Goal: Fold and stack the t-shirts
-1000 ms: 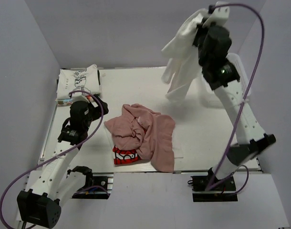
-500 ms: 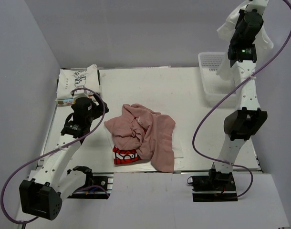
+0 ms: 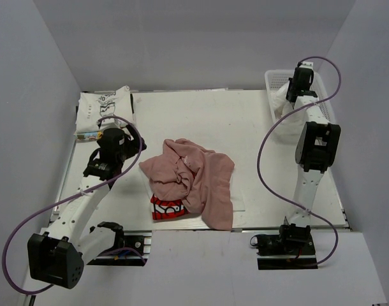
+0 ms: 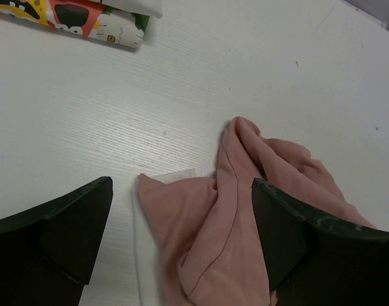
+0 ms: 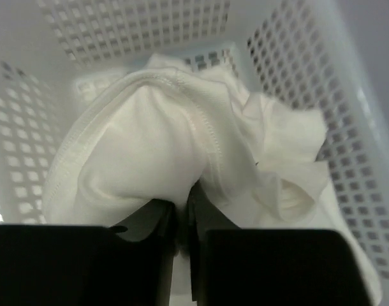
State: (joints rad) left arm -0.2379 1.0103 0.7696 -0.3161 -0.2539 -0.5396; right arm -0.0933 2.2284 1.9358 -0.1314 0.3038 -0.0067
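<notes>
Inside the white plastic lattice basket (image 5: 150, 25), the right gripper (image 5: 183, 210) is clenched on a bunched white cotton t-shirt (image 5: 150, 140). Well left of the basket, the left gripper (image 4: 182, 226) hangs released over the table (image 3: 245, 127), beside the rumpled dusty-pink t-shirt (image 3: 194, 175).

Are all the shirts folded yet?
Not yet. One cartoon tee lies folded at the far left corner. The right hand grips a white tee in the basket. The pink tee lies crumpled over the red-print tee; both look left to do.
</notes>
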